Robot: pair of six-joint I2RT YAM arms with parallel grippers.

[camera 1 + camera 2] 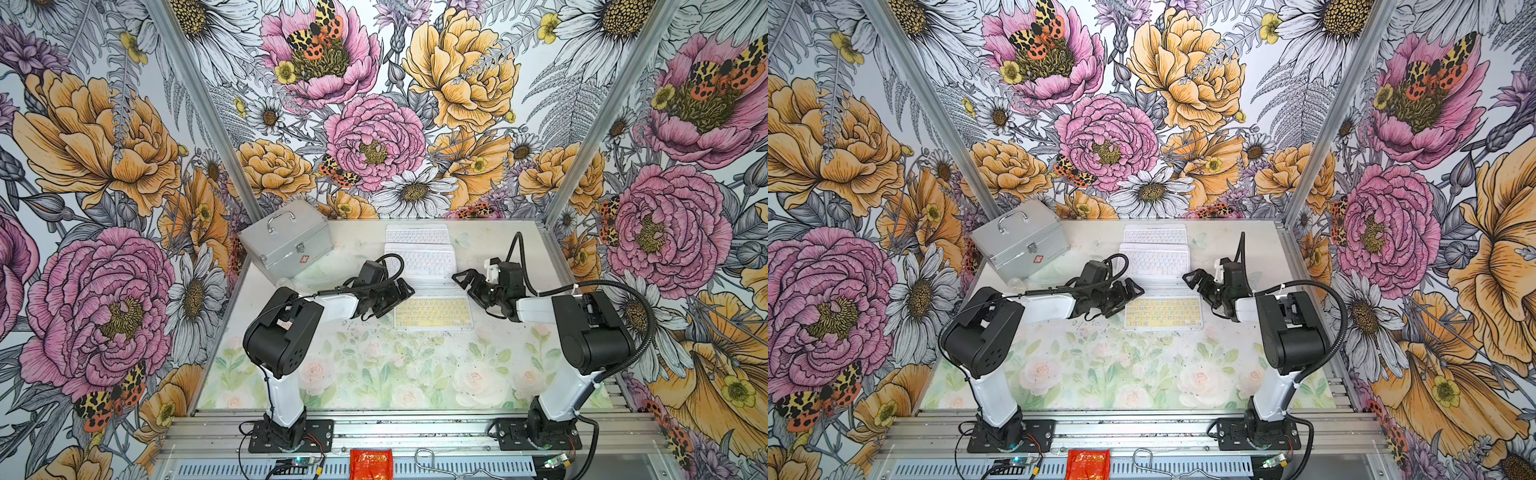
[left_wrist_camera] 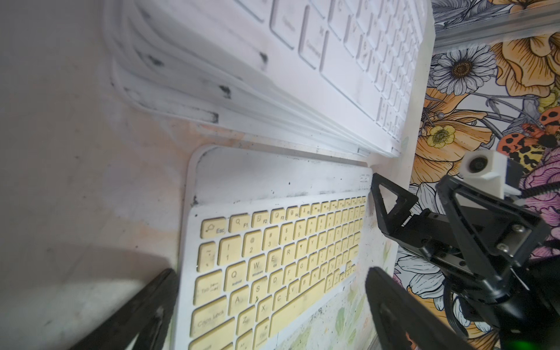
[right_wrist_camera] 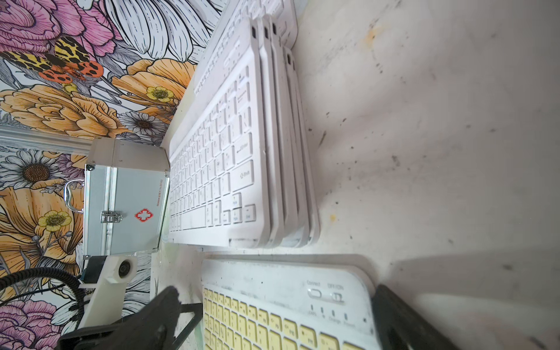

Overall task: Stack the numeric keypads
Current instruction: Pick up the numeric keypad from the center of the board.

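Though grime smudges it, the yellow keypad point(image 1: 433, 314) (rectangular) lies flat.

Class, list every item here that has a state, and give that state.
yellow keypad, lying flat, alone, ungripped
white keypad stack, piled, edges staggered
rear keypad, flat behind the stack
silver case, shut, latched
left gripper, open, beside yellow keypad
right gripper, open, beside yellow keypad
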